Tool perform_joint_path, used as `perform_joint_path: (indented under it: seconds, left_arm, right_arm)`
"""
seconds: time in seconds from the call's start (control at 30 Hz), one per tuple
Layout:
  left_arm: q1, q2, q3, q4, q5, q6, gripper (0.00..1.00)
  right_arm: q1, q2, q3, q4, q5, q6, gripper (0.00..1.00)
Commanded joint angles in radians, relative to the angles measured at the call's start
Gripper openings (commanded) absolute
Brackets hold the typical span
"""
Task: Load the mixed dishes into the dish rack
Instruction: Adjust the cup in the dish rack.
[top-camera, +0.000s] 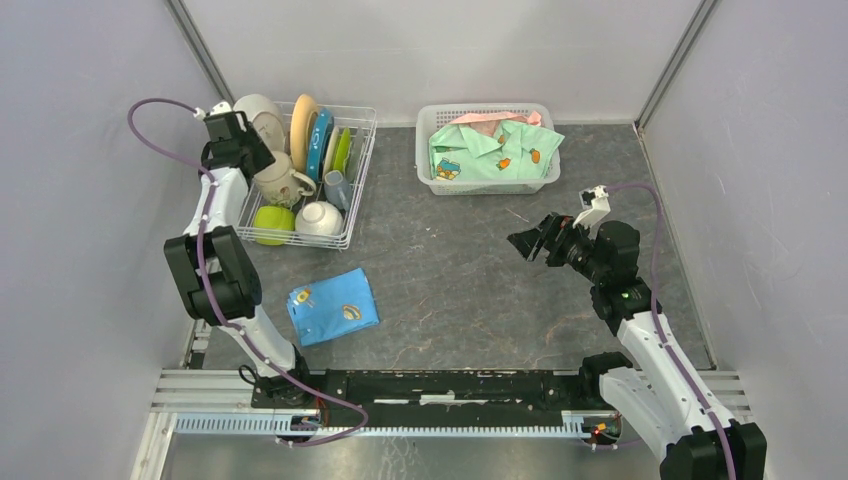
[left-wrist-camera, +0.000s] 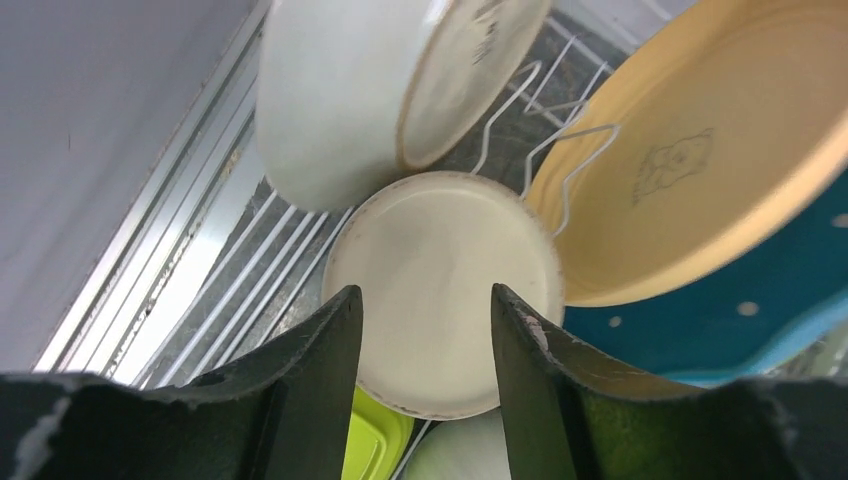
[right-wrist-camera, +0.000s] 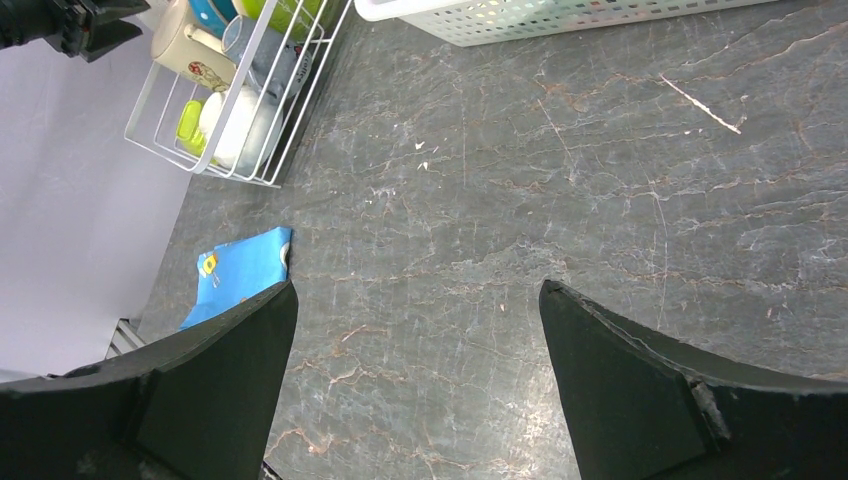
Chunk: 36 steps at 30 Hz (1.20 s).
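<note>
The white wire dish rack (top-camera: 358, 180) stands at the back left and holds the mixed dishes. In it are a white bowl (top-camera: 262, 112), a cream plate (top-camera: 303, 128), a blue dotted plate (top-camera: 320, 142), a green plate (top-camera: 343, 150), a beige mug (top-camera: 282, 182), a lime cup (top-camera: 272, 222) and another white bowl (top-camera: 318, 218). My left gripper (left-wrist-camera: 425, 300) hovers open over the rack's left side, above the mug's round cream base (left-wrist-camera: 440, 250), gripping nothing. Beside it stand the white bowl (left-wrist-camera: 340, 90) and the cream plate (left-wrist-camera: 700, 130). My right gripper (right-wrist-camera: 418, 300) hangs open and empty over bare table.
A white latticed basket (top-camera: 487, 185) with green clothing sits at the back centre. A folded blue cloth (top-camera: 332, 305) lies on the dark table in front of the rack. Grey walls close in on the left, right and back.
</note>
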Motion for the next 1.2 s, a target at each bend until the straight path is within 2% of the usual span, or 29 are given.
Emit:
perform_joint_path:
  seconds: [0.0, 0.13, 0.23, 0.3, 0.4, 0.5, 0.63, 0.8, 1.0, 1.1, 1.17]
  left_arm:
    - [-0.026, -0.087, 0.068, 0.071, 0.053, 0.081, 0.58]
    - [-0.050, -0.078, 0.090, 0.109, 0.045, 0.128, 0.59]
    - [-0.051, -0.050, 0.139, 0.084, -0.035, 0.167, 0.60]
    - [-0.049, -0.025, 0.177, 0.072, -0.136, 0.202, 0.64]
    - [-0.031, 0.041, 0.270, 0.025, -0.171, 0.221, 0.71]
    - [0.002, 0.104, 0.390, -0.031, -0.093, 0.194, 0.78]
    - [0.068, 0.183, 0.504, -0.082, 0.120, 0.145, 0.85]
    - [0.094, 0.271, 0.611, -0.146, 0.160, 0.169, 0.90]
    - [0.091, 0.260, 0.568, -0.085, 0.162, 0.186, 0.95]
    - [0.091, 0.241, 0.495, -0.008, 0.230, 0.196, 0.91]
    - [0.089, 0.213, 0.423, 0.059, 0.223, 0.195, 0.89]
  right_arm:
    - [0.005, -0.010, 0.004, 0.041, 0.010, -0.003, 0.98]
    - [0.005, -0.014, 0.007, 0.038, 0.009, 0.001, 0.98]
    - [0.005, -0.024, 0.014, 0.023, 0.019, -0.007, 0.98]
    - [0.004, -0.029, 0.014, 0.018, 0.026, -0.009, 0.98]
    - [0.005, -0.027, 0.014, 0.019, 0.028, -0.005, 0.98]
    - [0.006, -0.021, 0.018, 0.021, 0.031, -0.003, 0.98]
    - [0.008, -0.012, 0.017, 0.026, 0.040, -0.004, 0.98]
    - [0.009, 0.009, 0.016, 0.034, 0.037, -0.003, 0.98]
    - [0.008, 0.026, 0.031, 0.046, 0.031, -0.004, 0.98]
    - [0.008, 0.035, 0.023, 0.066, 0.029, 0.001, 0.98]
    - [0.010, 0.043, 0.017, 0.074, 0.024, 0.001, 0.98]
